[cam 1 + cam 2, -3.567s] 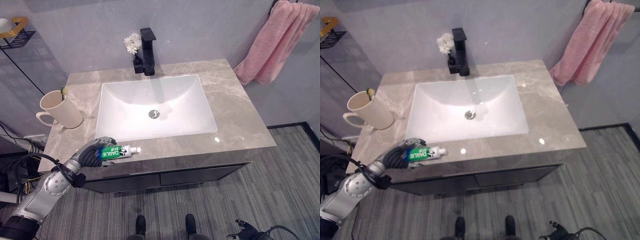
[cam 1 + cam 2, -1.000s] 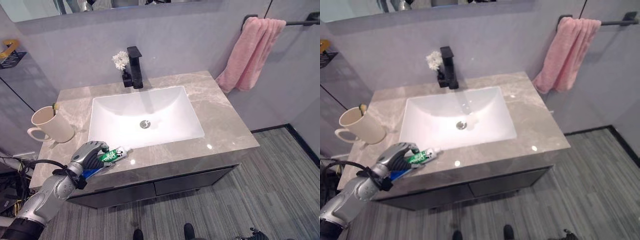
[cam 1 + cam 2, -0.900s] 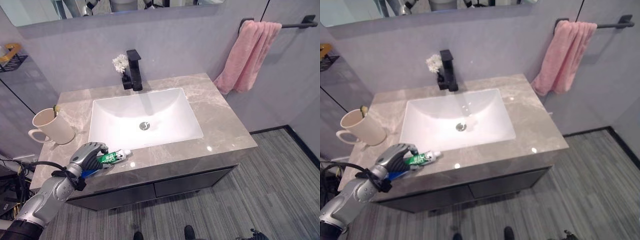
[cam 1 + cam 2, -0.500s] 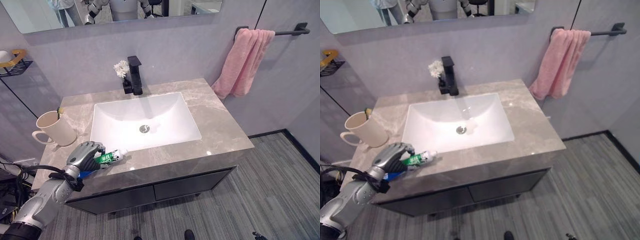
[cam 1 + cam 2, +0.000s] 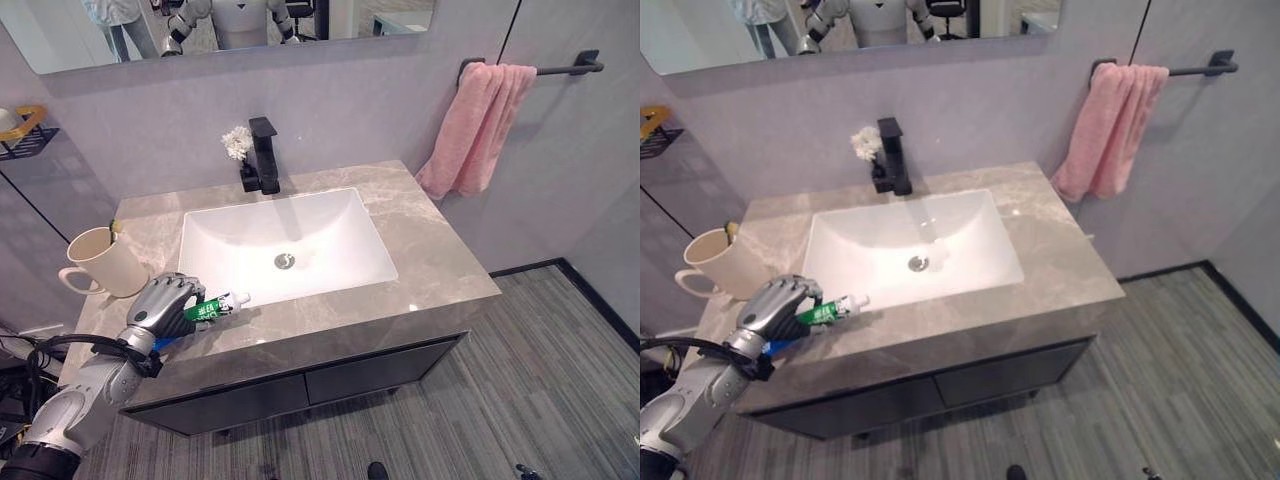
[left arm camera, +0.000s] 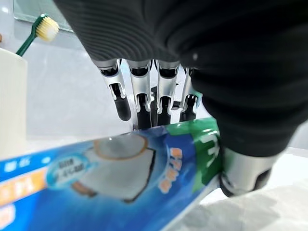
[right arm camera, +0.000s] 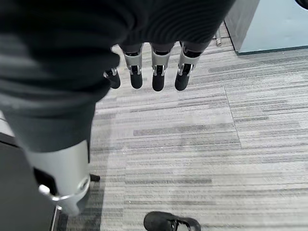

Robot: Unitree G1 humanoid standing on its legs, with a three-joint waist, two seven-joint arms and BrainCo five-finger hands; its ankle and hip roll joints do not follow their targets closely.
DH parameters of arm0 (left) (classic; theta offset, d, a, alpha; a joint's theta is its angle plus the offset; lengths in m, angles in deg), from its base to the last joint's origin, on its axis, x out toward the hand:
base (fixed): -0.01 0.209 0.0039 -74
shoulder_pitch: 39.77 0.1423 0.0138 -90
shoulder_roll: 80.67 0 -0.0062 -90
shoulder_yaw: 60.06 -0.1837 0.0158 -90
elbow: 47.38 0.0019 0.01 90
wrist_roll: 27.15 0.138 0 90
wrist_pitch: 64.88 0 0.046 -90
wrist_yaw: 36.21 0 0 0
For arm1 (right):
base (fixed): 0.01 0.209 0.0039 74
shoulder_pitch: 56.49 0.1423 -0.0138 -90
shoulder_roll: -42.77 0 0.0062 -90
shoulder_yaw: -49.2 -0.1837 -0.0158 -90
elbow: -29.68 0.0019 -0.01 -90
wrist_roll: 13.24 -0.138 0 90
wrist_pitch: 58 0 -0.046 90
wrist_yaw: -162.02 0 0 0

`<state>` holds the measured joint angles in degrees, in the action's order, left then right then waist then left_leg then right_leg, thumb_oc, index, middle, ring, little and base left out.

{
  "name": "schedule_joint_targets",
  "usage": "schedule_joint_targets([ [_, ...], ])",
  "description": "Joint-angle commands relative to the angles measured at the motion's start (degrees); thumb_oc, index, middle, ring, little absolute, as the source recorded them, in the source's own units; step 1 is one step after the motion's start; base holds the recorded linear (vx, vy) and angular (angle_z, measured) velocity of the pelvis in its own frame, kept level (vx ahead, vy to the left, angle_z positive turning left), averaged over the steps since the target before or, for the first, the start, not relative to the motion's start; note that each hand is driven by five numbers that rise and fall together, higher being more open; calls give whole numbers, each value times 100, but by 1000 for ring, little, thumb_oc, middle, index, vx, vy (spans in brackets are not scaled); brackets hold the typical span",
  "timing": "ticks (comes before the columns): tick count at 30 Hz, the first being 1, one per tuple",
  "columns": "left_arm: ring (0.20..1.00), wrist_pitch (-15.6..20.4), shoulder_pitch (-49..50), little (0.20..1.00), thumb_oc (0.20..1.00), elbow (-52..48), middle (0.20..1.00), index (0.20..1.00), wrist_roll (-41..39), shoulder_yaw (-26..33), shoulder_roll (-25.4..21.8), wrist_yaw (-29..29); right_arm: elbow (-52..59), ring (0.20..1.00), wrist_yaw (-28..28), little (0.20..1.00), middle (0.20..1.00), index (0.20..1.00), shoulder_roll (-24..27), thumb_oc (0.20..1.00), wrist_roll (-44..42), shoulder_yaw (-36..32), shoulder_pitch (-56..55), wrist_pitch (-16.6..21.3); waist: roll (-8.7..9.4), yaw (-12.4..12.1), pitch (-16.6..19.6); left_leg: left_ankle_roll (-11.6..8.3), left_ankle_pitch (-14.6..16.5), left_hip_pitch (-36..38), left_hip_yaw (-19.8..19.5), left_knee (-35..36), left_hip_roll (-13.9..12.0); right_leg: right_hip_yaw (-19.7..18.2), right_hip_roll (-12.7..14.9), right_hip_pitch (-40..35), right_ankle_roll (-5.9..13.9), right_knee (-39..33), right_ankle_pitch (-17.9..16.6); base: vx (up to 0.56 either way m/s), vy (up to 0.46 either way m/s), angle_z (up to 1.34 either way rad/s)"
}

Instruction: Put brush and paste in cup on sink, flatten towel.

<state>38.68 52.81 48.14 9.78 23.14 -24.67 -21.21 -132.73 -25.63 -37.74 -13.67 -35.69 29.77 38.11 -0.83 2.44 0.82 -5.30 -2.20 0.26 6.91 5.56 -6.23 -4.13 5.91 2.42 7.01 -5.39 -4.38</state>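
My left hand (image 5: 160, 306) is shut on the toothpaste tube (image 5: 212, 308), green and white with a blue tail, held low over the counter's front left; its white cap points toward the basin. In the left wrist view my fingers (image 6: 143, 103) curl over the toothpaste tube (image 6: 120, 178). A cream cup (image 5: 100, 263) stands on the counter just behind the hand, with a green toothbrush (image 6: 36, 32) upright inside it. A pink towel (image 5: 470, 128) hangs bunched on a black wall bar (image 5: 566, 69) at the right. My right hand (image 7: 159, 72) hangs over the floor, fingers relaxed and holding nothing.
The white basin (image 5: 286, 246) is set into the grey marble counter (image 5: 430, 260). A black faucet (image 5: 264, 155) and a small white flower (image 5: 236, 142) stand behind it. A wire shelf (image 5: 22, 128) sticks out from the left wall.
The camera has tilted up and back, so more of the mirror and towel bar shows. My left hand has closed on the tube at the counter's front left, lifted it slightly and turned it.
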Motion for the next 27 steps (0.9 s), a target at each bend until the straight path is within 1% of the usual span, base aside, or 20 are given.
schedule_joint_targets([
  [1, 200, -69, -618, 200, 200, -208, 200, 200, 220, 516, -547, 528, 110, 1000, -348, 1000, 1000, 1000, 99, 1000, -191, -82, 127, 194, 260, 70, 168, -151, 323, 266, 78, -56, -194, 225, 529, 106, 493, 39, -83, 0, 0, 0],
  [7, 200, -85, -723, 200, 200, -87, 200, 200, 499, 438, -680, 731, 517, 1000, -614, 1000, 1000, 1000, 252, 1000, -210, -291, 110, 282, 257, 102, 175, -147, 336, 295, 102, -56, -198, 202, 527, 112, 501, 39, -88, 0, 0, 0],
  [8, 200, -106, -762, 200, 200, -103, 200, 200, 623, 452, -750, 797, 772, 1000, -756, 1000, 1000, 1000, 363, 1000, -148, -410, 97, 331, 253, 112, 180, -142, 340, 300, 108, -56, -197, 194, 524, 114, 502, 39, -84, 0, 0, 0],
  [10, 200, -100, -759, 200, 200, -71, 200, 200, 695, 453, -749, 844, 901, 1000, -815, 1000, 1000, 1000, 391, 1000, -107, -465, 67, 334, 248, 117, 179, -141, 344, 306, 111, -56, -198, 189, 523, 113, 506, 39, -85, 0, 0, 0],
  [12, 200, -147, -816, 200, 200, -10, 200, 200, 875, 474, -839, 981, 1382, 1000, -1030, 1000, 1000, 1000, 554, 1000, -44, -697, 24, 397, 229, 153, 186, -138, 351, 318, 120, -56, -198, 176, 523, 119, 512, 39, -84, 0, 0, 0],
  [16, 200, -194, -879, 200, 200, 9, 200, 200, 979, 549, -905, 1097, 1909, 1000, -1262, 1000, 1000, 1000, 737, 1000, 113, -981, -75, 432, 208, 172, 193, -134, 360, 341, 137, -56, -193, 179, 526, 109, 519, 39, -82, 2, 0, -1],
  [18, 200, -197, -892, 200, 200, 8, 200, 200, 1037, 610, -934, 1143, 2250, 1000, -1393, 1000, 1000, 1000, 840, 1000, 300, -1130, -141, 412, 189, 185, 199, -128, 365, 359, 140, -56, -191, 171, 527, 102, 520, 39, -76, 14, 2, -6],
  [20, 200, -246, -943, 200, 200, -15, 200, 200, 1134, 754, -1003, 1230, 2804, 1000, -1576, 1000, 1000, 1000, 1046, 1000, 648, -1359, -231, 400, 169, 214, 214, -125, 373, 382, 150, -56, -191, 163, 523, 95, 519, 39, -69, 18, 2, -7],
  [24, 200, -255, -1040, 200, 200, -17, 200, 200, 1191, 771, -1031, 1270, 3206, 1000, -1705, 1000, 1000, 1000, 1203, 1000, 1032, -1485, -278, 344, 145, 219, 210, -123, 379, 390, 148, -56, -191, 155, 517, 88, 518, 39, -65, 6, 1, -5],
  [26, 200, -275, -1168, 200, 200, 14, 200, 200, 1255, 773, -1086, 1313, 3656, 1000, -1891, 1000, 1000, 1000, 1427, 1000, 1493, -1636, -287, 312, 130, 254, 222, -118, 387, 402, 154, -56, -191, 145, 516, 87, 517, 39, -64, 0, 0, 0],
  [27, 200, -312, -1184, 200, 200, -57, 200, 200, 1341, 870, -1107, 1314, 4284, 1000, -1916, 1000, 1000, 1000, 1553, 1000, 1882, -1786, -367, 225, 118, 251, 218, -112, 394, 407, 157, -56, -193, 144, 513, 87, 510, 39, -57, 0, 0, 0],
])
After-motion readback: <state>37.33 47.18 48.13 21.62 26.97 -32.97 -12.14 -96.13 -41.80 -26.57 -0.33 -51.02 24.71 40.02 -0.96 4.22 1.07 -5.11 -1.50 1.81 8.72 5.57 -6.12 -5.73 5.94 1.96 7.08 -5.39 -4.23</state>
